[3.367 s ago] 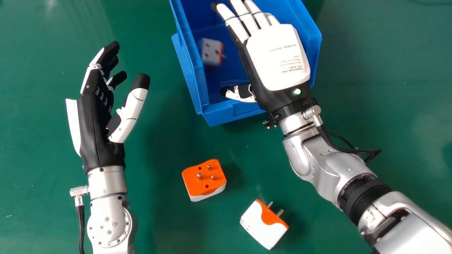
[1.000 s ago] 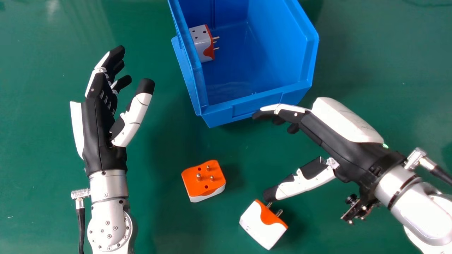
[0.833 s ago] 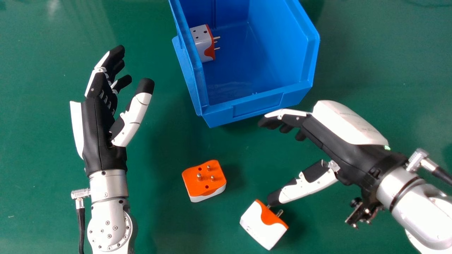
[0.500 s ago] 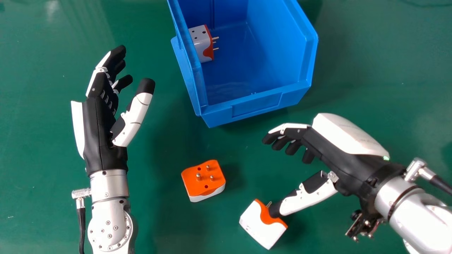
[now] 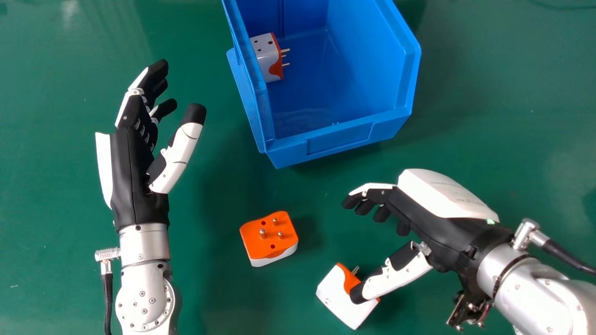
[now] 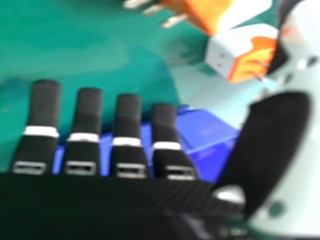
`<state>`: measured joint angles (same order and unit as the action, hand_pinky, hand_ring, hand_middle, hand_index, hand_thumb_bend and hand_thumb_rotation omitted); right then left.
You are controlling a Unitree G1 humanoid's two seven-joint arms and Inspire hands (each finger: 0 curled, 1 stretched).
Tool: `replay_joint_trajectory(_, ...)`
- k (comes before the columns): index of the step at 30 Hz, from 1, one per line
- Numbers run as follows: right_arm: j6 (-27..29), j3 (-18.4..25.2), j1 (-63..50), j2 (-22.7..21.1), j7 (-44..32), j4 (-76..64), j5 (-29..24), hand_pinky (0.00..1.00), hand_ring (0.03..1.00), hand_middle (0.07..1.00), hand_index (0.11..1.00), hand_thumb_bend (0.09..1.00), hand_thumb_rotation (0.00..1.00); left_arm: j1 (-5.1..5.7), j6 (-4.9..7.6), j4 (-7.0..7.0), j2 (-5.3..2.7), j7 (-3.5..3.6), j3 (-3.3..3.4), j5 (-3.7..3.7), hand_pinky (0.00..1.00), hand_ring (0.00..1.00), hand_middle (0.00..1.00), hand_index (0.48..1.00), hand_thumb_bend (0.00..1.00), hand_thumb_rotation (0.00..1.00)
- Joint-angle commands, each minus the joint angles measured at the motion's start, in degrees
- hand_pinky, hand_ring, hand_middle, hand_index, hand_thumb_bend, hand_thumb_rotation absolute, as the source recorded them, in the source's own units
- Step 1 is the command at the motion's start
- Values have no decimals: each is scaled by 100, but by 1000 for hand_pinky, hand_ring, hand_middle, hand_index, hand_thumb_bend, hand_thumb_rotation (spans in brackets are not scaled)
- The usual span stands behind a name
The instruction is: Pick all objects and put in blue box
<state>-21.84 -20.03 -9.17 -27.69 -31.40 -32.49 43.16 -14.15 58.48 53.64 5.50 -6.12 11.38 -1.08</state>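
In the head view my right hand [image 5: 419,223] is open at the lower right, its thumb tip overlapping the orange edge of the near white-and-orange adapter [image 5: 337,298]; whether they touch I cannot tell. An orange-topped adapter [image 5: 267,242] lies pins up, left of that hand. Inside the blue box [image 5: 340,139] another adapter [image 5: 266,58] rests against the left wall. My left hand [image 5: 132,172] is open at the left, holding nothing. The right hand view has my right hand [image 6: 127,135] with straight fingers, two adapters, one white and orange [image 6: 235,50], and part of the blue box [image 6: 202,130].
Green tabletop [image 5: 223,298] surrounds the adapters and the box. The box stands at the top centre, its near wall between the right hand's fingers and the adapter inside. The left forearm runs along the left side.
My right hand has left the space over the box and come down toward the near adapter, its thumb now over that adapter's edge. The adapter in the box has settled against the left wall.
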Motion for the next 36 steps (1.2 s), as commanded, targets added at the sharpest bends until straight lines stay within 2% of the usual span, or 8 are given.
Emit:
replay_joint_trajectory(1,-51,-34,-32,22,-50,-212,187,595,743,779,780,701,279,-12,89,-122,0,20,-26,23,807,877,869,804,758,541)
replay_joint_trajectory(5,-196,-165,-16,125,-188,-248,463,635,759,786,786,673,292,20,111,-130,3,-52,-33,-59,810,879,871,805,752,540)
replay_joint_trajectory(9,-202,-230,-31,180,-271,-297,619,679,778,795,791,668,285,42,120,-138,-4,-92,-35,-94,804,875,869,803,754,545)
replay_joint_trajectory(14,-173,-370,-28,230,-341,-287,898,677,776,793,791,678,277,83,88,-168,-27,-27,-40,-29,804,876,870,803,752,542)
replay_joint_trajectory(22,-147,-534,24,323,-522,-272,1168,654,757,785,792,703,304,94,93,-163,-30,-44,-35,-45,803,876,871,804,750,536)
replay_joint_trajectory(25,-133,-593,53,369,-602,-267,1281,639,752,783,792,710,323,96,89,-160,-35,44,-32,44,805,879,871,805,748,533)
replay_joint_trajectory(29,-155,-633,47,461,-637,-233,1389,640,750,781,790,717,336,88,96,-150,-14,-30,-35,-32,809,881,873,805,747,528)
replay_joint_trajectory(36,-138,-726,25,566,-817,-194,1626,648,749,783,788,729,344,95,81,-159,-10,-51,-45,-54,801,875,870,804,750,536)
